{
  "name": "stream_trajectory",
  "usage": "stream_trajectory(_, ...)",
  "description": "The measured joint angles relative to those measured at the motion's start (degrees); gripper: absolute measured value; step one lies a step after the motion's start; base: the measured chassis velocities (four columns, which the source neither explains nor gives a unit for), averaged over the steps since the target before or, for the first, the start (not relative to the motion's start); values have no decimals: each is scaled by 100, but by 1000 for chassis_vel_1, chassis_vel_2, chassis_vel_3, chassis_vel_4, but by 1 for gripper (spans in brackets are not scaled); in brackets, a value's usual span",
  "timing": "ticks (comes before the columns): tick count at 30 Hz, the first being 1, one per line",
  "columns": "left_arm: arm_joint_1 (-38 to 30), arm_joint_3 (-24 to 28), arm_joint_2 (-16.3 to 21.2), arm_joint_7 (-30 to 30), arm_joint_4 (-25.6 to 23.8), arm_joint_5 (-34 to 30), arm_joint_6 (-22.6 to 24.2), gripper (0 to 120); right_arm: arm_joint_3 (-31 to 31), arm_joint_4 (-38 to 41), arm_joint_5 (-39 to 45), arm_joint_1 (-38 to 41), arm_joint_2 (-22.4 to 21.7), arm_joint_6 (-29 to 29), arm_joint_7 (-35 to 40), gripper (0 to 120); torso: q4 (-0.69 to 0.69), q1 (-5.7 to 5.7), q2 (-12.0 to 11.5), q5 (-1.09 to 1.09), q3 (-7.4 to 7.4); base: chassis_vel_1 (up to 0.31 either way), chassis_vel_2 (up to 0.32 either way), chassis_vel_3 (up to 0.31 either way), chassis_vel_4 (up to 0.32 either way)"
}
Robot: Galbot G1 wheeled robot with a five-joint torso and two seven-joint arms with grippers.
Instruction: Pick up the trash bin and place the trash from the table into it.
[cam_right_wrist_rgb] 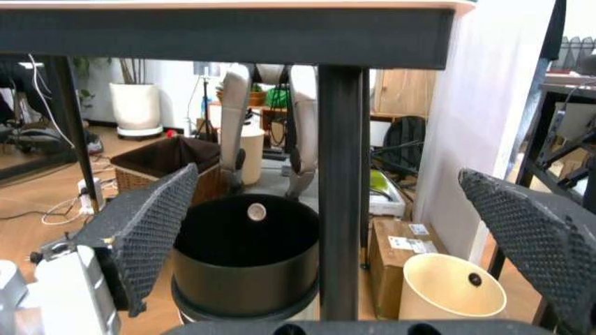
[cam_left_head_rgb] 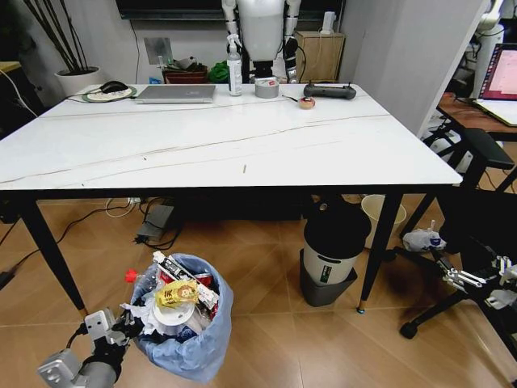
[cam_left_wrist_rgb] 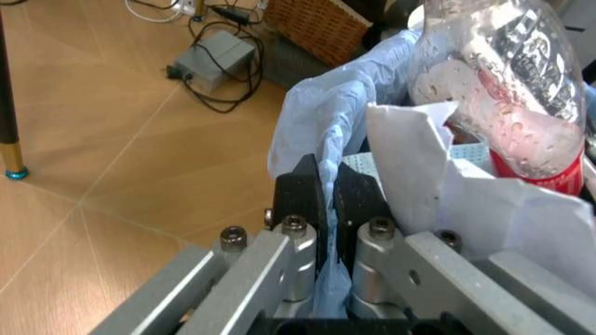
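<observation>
The table [cam_left_head_rgb: 218,145] is the landmark here. In front of its left leg, low on the floor, the left gripper [cam_left_head_rgb: 121,327] has its fingers [cam_left_wrist_rgb: 300,192] pinched nearly closed on the blue bag at the rim of the trash bin [cam_left_head_rgb: 202,339]. The bin sits just to the right of that gripper, in front of the table's near edge and below it. It is heaped with trash [cam_left_head_rgb: 178,299]: white tissues, a paper cup, a yellow wrapper, a clear bottle [cam_left_wrist_rgb: 507,91] with a red label and other scraps.

On the table itself no litter is plain to see. What lies there is along the far edge: a laptop [cam_left_head_rgb: 175,93], a spray bottle [cam_left_head_rgb: 234,73] and a tape roll [cam_left_head_rgb: 266,87]. A tiny dark speck near the middle is too small to name.

Under the table towards its right leg stands a larger open bin with a black upper part. Further right, past that leg and low down, the right gripper [cam_left_head_rgb: 472,279] hangs with its fingers [cam_right_wrist_rgb: 149,223] spread wide and nothing between them.

Judging by this, clearing the table looks finished or all but finished. What seems left is setting the full bin down and letting go.
</observation>
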Motion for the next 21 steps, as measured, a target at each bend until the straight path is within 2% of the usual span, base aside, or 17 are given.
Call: stream_trajectory(21,16,-51,8,2,-20,2,-20,0,0,0,0,0,0,0,0,100,0,-157,-474,0,-317,0,0,0,0)
